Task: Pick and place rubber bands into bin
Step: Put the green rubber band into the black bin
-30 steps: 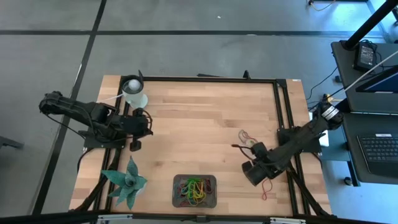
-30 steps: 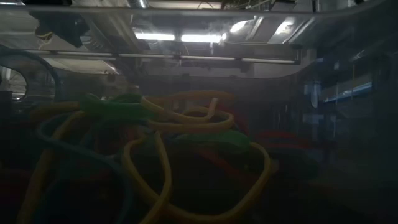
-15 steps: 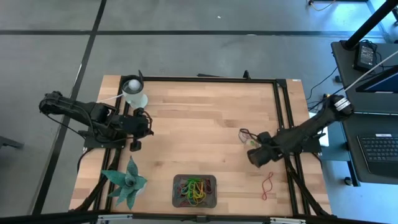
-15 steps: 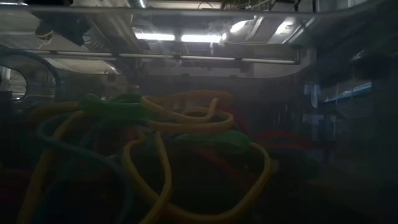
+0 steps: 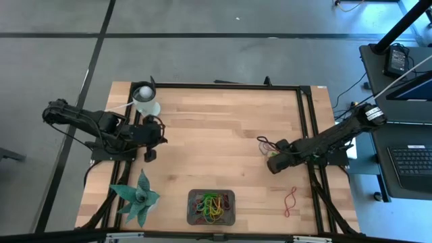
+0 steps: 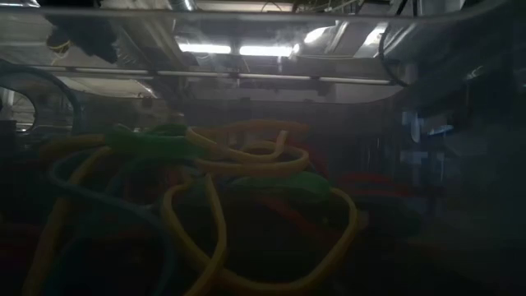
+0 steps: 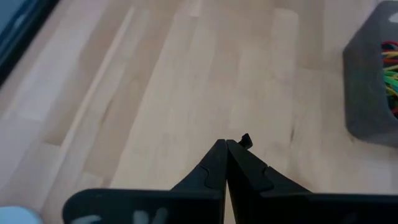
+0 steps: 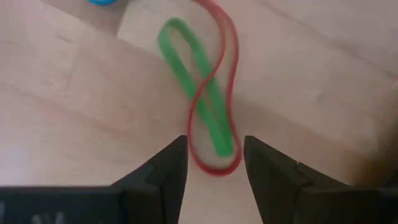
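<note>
A green rubber band (image 8: 194,73) and a red rubber band (image 8: 227,59) lie crossed over each other flat on the wooden table, right of centre (image 5: 264,144). My right gripper (image 8: 214,157) stands open over them, pointing down. One finger is on either side of their near loop ends, and neither touches them. The bin (image 5: 211,207), a dark grey tray at the near edge, holds several coloured rubber bands (image 6: 246,160). My left gripper (image 7: 225,146) is shut and empty above the table's left part (image 5: 150,154).
Another red band (image 5: 290,200) lies loose near the table's right front corner. A white lamp (image 5: 146,101) stands at the far left. A green spiky plant figure (image 5: 138,196) sits at the near left. A black frame (image 5: 307,128) runs along the table's edges.
My right gripper has moved from near the front right corner toward the far edge. It now stands over the crossed green and red bands. The red band at the front right, which it partly covered, now lies in plain view.
</note>
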Robot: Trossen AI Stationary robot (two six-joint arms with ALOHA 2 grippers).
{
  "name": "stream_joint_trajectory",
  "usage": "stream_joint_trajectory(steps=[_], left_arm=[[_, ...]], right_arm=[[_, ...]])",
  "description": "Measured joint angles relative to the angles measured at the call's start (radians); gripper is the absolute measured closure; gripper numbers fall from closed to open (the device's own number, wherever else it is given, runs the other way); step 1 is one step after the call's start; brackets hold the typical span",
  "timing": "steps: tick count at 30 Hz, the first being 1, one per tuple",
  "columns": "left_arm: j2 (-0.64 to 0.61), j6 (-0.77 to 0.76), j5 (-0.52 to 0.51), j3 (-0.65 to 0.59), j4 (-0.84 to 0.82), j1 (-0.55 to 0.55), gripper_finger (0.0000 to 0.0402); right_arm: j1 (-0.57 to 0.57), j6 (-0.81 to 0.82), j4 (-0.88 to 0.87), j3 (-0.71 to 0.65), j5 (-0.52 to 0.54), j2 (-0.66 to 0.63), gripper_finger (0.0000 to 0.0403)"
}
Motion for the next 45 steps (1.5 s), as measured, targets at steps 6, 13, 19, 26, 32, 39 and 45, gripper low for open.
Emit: stream_joint_trajectory(steps=[6,13,19,26,32,39,45], left_arm=[[0.000,0.000,-0.036,0.000,0.000,0.000,0.0398],[0.000,0.000,-0.036,0.000,0.001,0.000,0.0398],[0.000,0.000,-0.036,0.000,0.001,0.000,0.0398],[0.000,0.000,-0.037,0.000,0.001,0.000,0.0398],[0.000,0.000,-0.035,0.000,0.001,0.000,0.0398],[0.000,0.030,-0.032,0.000,0.001,0.000,0.0398],[0.000,0.135,0.017,0.000,0.001,0.000,0.0398]], right_arm=[[-0.017,-0.059,0.045,-0.026,0.000,0.000,0.0305],[-0.016,-0.106,0.040,0.001,-0.014,0.001,0.0392],[-0.015,-0.109,-0.181,0.144,-0.017,0.001,0.0398],[-0.001,-0.108,-0.516,0.387,0.007,0.000,0.0400],[-0.001,-0.105,-0.646,0.560,0.113,0.000,0.0401],[0.004,-0.106,-0.626,0.743,0.228,0.023,0.0401],[0.047,-0.226,-0.503,0.913,0.315,0.138,0.0402]])
